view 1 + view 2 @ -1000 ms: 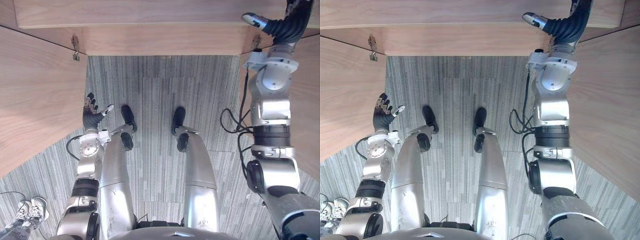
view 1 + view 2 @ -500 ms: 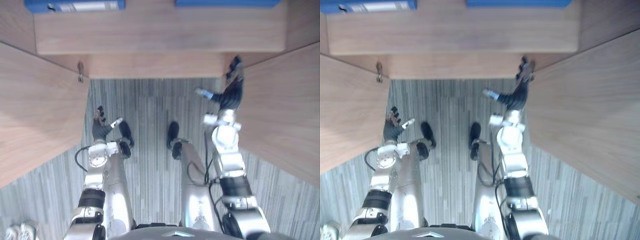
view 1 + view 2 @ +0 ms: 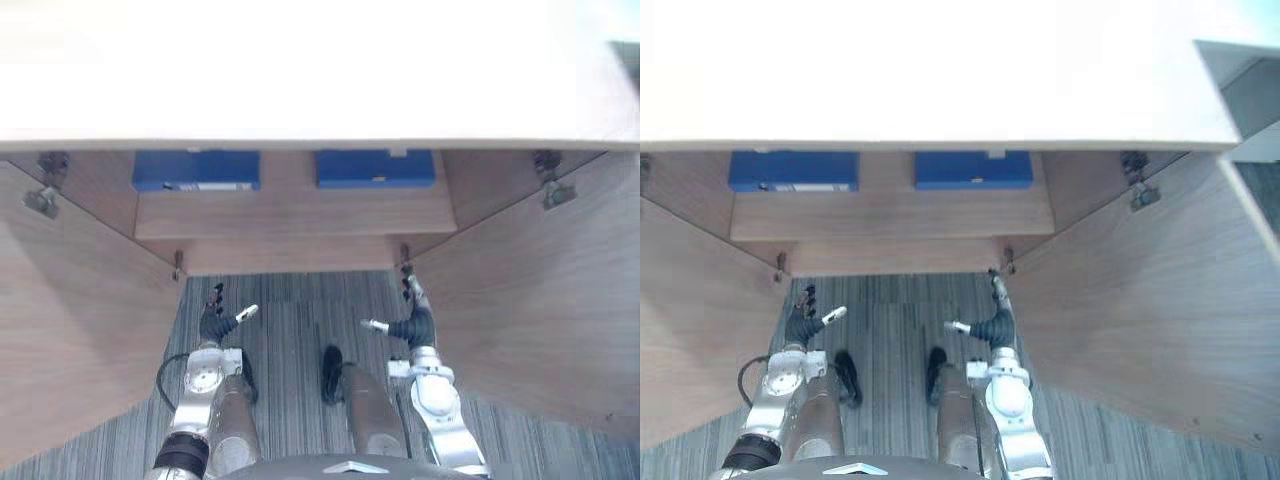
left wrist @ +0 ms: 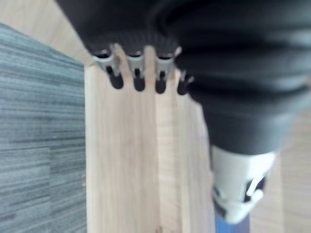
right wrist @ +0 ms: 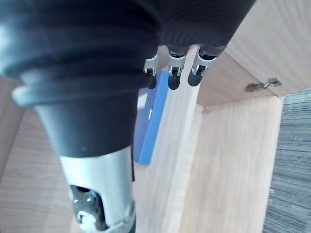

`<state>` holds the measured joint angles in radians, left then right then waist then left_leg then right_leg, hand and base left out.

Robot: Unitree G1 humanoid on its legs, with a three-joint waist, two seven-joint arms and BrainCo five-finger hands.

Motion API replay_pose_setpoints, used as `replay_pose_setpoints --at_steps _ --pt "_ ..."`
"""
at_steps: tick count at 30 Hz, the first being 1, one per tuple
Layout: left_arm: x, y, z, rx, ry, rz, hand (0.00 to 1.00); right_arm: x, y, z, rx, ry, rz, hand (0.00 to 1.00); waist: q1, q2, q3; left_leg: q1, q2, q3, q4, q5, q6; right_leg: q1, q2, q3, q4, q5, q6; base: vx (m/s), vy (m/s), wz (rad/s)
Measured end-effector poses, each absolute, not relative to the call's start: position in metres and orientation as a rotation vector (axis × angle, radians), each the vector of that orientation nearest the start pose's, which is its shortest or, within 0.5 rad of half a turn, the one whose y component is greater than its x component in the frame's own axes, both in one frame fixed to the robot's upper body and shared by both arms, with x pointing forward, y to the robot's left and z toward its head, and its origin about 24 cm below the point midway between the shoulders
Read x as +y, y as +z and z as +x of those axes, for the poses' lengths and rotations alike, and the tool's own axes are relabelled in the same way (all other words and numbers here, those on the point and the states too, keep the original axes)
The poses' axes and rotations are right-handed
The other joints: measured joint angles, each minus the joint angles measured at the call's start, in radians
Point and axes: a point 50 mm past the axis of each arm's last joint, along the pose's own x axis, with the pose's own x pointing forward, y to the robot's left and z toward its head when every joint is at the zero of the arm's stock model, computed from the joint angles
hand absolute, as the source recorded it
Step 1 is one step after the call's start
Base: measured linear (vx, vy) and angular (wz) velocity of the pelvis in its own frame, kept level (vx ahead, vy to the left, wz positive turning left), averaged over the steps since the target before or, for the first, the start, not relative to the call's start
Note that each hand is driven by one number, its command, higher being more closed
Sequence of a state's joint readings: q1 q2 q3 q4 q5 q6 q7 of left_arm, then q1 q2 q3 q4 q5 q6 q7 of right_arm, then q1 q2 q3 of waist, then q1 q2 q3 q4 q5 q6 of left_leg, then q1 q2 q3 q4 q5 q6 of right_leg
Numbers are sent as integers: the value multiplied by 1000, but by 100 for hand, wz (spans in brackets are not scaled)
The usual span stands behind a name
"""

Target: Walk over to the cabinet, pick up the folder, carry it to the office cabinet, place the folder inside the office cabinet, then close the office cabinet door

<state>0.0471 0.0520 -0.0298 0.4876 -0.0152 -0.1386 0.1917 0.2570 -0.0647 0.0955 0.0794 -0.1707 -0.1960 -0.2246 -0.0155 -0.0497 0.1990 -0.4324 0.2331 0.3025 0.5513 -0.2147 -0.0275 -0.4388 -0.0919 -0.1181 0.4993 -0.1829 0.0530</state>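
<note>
Two blue folders lie flat on a shelf (image 3: pixel 290 215) inside the open wooden cabinet, one on the left (image 3: pixel 196 170) and one on the right (image 3: pixel 375 168). My left hand (image 3: pixel 212 325) hangs low in front of the cabinet beside the left door, fingers relaxed and open, holding nothing. My right hand (image 3: pixel 415 325) is low beside the right door's inner edge, also open and empty, thumb pointing inward. In the right wrist view a blue folder (image 5: pixel 150 121) shows past the hand's straight fingers (image 5: pixel 170 65). The left wrist view looks along the straight fingers (image 4: pixel 136 65) at cabinet wood.
Both cabinet doors stand swung out toward me, the left door (image 3: pixel 70 320) and the right door (image 3: pixel 530 300), with hinges at their upper inner corners. A pale cabinet top (image 3: pixel 300 70) runs across above the shelf. Grey striped carpet (image 3: pixel 290 310) lies between the doors.
The camera has swung up, bringing the two blue folders and the cabinet top into view. My right hand has risen a little and is low beside the right door.
</note>
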Motion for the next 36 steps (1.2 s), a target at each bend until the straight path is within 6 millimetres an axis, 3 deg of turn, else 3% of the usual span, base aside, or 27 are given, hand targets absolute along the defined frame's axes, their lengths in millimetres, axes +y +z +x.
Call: replay_pose_setpoints --at_steps 1,5,10,15,21,25,36 --pt "169 -75 202 447 179 88 0 -161 -32 184 206 -129 -251 0 -5 2 -30 48 -16 2 -61 17 -8 52 4 0 -71 25 3 95 10 -2" --pt "173 -101 181 586 164 149 0 -162 -80 174 434 -75 -279 0 -25 6 -74 150 -62 14 -244 103 -15 173 15 3 -301 136 13 128 10 -6" --pt "178 -115 167 666 151 197 0 -166 -104 164 567 -61 -289 0 -24 18 -83 262 -105 17 -374 156 -20 309 17 23 -485 229 20 70 3 -10" --pt "181 -127 153 746 144 227 0 -176 -127 144 737 -86 -301 0 -27 30 -112 315 -143 -4 -474 212 -9 333 2 22 -522 252 24 -65 23 7" --pt "186 -142 130 865 166 228 0 -188 -140 129 854 -197 -237 0 -27 15 -133 386 -195 -62 -635 274 -6 336 -10 38 -551 256 32 -92 38 -8" --pt "189 -150 113 948 176 229 0 -191 -146 120 915 -264 -177 0 -29 -3 -154 403 -207 -60 -637 275 -5 355 -18 51 -564 260 39 -29 40 -7" --pt "190 -156 103 1011 189 226 0 -203 -156 104 1024 -419 -55 0 -42 3 -171 460 -235 -83 -637 256 13 439 -41 40 -579 259 51 31 18 6"
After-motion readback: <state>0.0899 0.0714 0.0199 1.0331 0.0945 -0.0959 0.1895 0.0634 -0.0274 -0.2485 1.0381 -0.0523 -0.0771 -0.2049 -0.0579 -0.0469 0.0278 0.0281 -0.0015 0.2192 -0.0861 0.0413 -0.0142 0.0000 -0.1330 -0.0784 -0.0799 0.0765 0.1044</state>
